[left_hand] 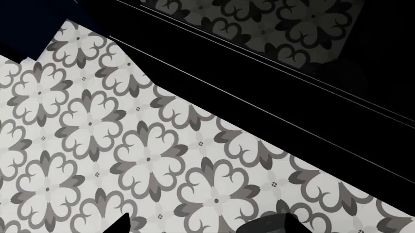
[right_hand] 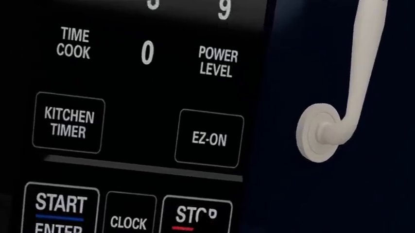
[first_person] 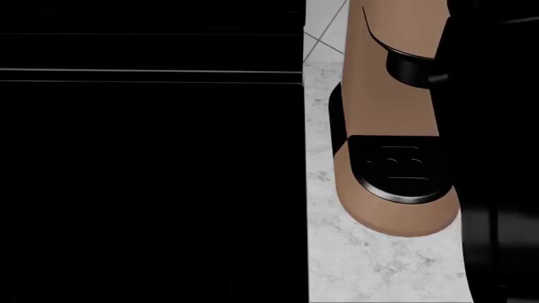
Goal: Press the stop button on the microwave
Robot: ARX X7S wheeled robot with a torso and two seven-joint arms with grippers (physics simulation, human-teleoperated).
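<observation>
While the microwave (right_hand: 129, 116) fills most of the right wrist view, its one control panel shows several framed or labelled keys, and the stop button (right_hand: 196, 216) sits at the panel's lower corner, cut by the frame edge. Beside the panel, one white handle (right_hand: 343, 97) stands on a dark door. One tan coffee machine stands on a marble strip. Whether either gripper is spread or pressed together cannot be told.

A home kitchen: a microwave keypad (right_hand: 136, 126) with TIME COOK, KITCHEN TIMER and STOP keys, a dark cabinet door with a white handle (right_hand: 347, 92), a marble surface (first_person: 370, 265), and floral-patterned floor tiles (left_hand: 129, 160).
</observation>
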